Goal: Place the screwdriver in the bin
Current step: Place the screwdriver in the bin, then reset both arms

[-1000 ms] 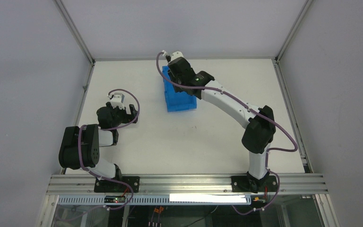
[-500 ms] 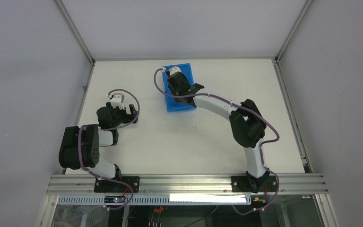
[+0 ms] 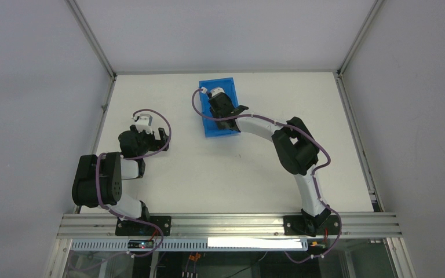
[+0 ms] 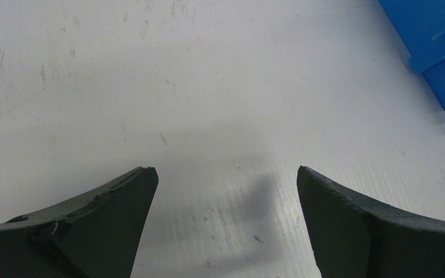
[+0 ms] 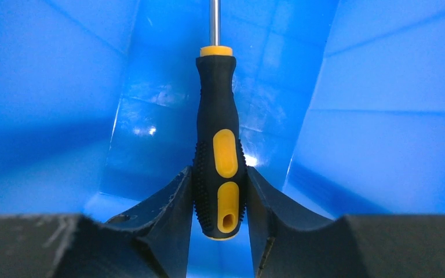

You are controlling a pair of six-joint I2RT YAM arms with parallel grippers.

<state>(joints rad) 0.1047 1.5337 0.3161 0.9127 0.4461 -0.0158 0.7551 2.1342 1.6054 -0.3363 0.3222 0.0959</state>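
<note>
The blue bin [image 3: 230, 87] stands at the far middle of the table. My right gripper [image 3: 215, 98] reaches down inside it. In the right wrist view the gripper [image 5: 219, 174] is shut on the screwdriver [image 5: 215, 116]: both fingers press the black-and-yellow handle, and the metal shaft points away toward the bin's floor [image 5: 150, 116]. Blue bin walls surround it on both sides. My left gripper [image 3: 145, 123] sits at the left of the table, well away from the bin. In the left wrist view it [image 4: 226, 174] is open and empty over bare table.
The bin's corner [image 4: 440, 52] shows at the top right of the left wrist view. Metal frame rails [image 3: 226, 223] border the white table, with grey walls around it.
My right arm has drawn back and lowered, bringing the gripper with the screwdriver from the bin's far left corner down into the bin. The left arm has not moved.
</note>
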